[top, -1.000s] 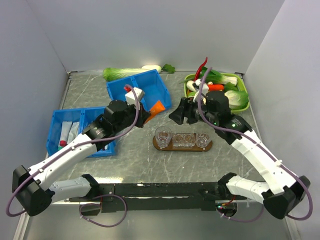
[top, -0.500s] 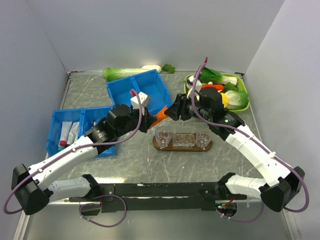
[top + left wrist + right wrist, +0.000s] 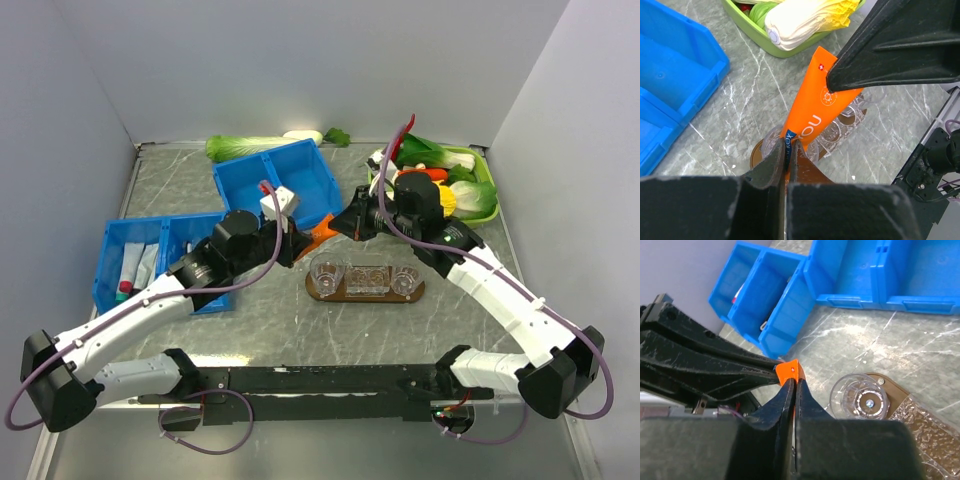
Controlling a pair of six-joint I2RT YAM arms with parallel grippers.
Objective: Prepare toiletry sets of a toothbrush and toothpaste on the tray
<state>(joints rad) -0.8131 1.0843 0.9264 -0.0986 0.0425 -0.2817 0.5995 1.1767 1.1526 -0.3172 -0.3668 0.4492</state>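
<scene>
A flat orange packet (image 3: 318,229) hangs in the air between both arms, just behind the tray's left end. My left gripper (image 3: 788,145) is shut on its near end (image 3: 812,112). My right gripper (image 3: 794,381) is shut on the other end (image 3: 789,371). The dark wooden tray (image 3: 417,294) lies mid-table with clear cups (image 3: 326,271) (image 3: 404,281) standing on it. One cup (image 3: 859,397) shows empty below my right gripper. White tubes (image 3: 132,264) lie in the left blue bin (image 3: 108,262). I cannot make out a toothbrush.
A second blue bin (image 3: 300,170) stands behind the packet. The green tray (image 3: 488,212) of vegetables sits at the back right, close behind my right arm. A leafy vegetable (image 3: 245,147) lies along the back wall.
My right gripper swung left from beside the green tray and shut on the packet's free end. My left gripper shifted slightly right with the packet still in it.
</scene>
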